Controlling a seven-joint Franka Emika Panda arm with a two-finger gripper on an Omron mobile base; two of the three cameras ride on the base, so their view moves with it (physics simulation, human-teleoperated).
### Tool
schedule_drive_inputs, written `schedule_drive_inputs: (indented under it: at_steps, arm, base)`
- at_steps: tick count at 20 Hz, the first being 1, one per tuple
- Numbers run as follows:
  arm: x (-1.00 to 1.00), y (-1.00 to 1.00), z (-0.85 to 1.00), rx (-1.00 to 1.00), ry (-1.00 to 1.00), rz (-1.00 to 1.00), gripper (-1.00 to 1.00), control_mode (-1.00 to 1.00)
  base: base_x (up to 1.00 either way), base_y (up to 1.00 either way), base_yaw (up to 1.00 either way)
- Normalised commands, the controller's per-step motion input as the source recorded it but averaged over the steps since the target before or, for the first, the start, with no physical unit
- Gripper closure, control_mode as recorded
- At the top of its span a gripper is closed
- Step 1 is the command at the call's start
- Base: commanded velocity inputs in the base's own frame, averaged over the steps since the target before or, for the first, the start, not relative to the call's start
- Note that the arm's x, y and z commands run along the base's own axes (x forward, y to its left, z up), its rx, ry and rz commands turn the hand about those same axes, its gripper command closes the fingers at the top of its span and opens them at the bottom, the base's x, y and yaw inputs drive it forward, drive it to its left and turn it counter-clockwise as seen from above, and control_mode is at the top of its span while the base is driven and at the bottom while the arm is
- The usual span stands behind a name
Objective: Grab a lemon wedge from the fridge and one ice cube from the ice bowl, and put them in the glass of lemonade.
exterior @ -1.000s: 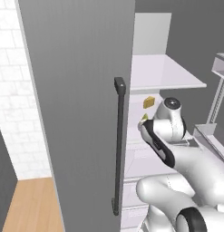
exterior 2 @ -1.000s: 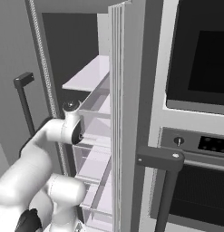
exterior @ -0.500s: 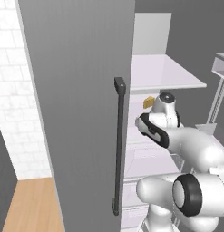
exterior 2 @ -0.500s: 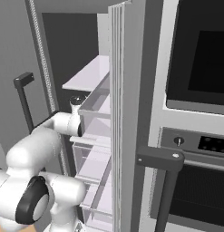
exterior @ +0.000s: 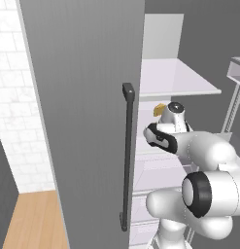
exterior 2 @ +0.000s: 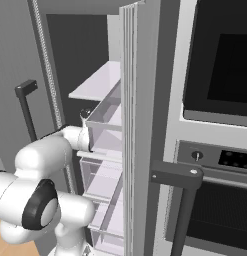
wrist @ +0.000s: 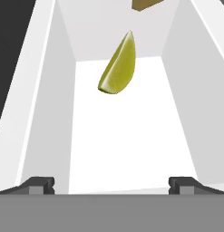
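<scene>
Nearest in the hand view, the gripper (wrist: 111,183) has its two dark fingertips (wrist: 38,185) spread wide apart with nothing between them, so the claw is released and carries nothing. It is reaching into the fridge (exterior: 87,121), whose grey door with its long dark handle (exterior: 126,155) stands open on the left of the left base view.

Ahead of the fingertips lies a bare white shelf floor (wrist: 127,136) between white side walls. Further along that floor, roughly centred between the fingertips' line, rests the lemon wedge (wrist: 118,65), yellow-green, standing on one edge with its pointed end up and away. It is well short of being between the fingers.

I judge the wedge to be light, small and soft-fleshed, with a smooth rind that could slip. Its tapered shape means a grip near the point would likely squeeze it out; the thicker lower middle looks the best place to pinch, one finger on each flat cut face. A gentle close should do, since hard pressure may crush or squirt it away on the slick shelf.

Beyond it, at the top edge, sits part of a tan-yellow block (wrist: 145,4), close behind the wedge and easy to bump
</scene>
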Motion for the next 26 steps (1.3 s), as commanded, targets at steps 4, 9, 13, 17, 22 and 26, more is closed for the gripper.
schedule_drive_inputs:
  at_steps: [4,9,13,17,22,26]
  arm:
    - [0.27,-0.02,-0.02,0.0,0.0,0.0,-1.0,-1.0]
    - [0.38,-0.04,-0.09,0.0,0.0,0.0,-1.0,-1.0]
    - [0.46,-0.03,0.0,0.0,0.0,0.0,-1.0,-1.0]
    - [0.33,0.0,0.0,0.01,0.0,-0.04,-1.0,-1.0]
    - [0.05,-0.03,0.0,0.03,0.0,-0.09,-1.0,-1.0]
    - [0.09,-0.05,0.0,0.04,0.0,-0.16,-1.0,-1.0]
  base:
    - [0.0,0.0,0.0]
    - [0.0,0.0,0.0]
    - [0.0,0.0,0.0]
    - [0.0,0.0,0.0]
    - [0.0,0.0,0.0]
    - [0.0,0.0,0.0]
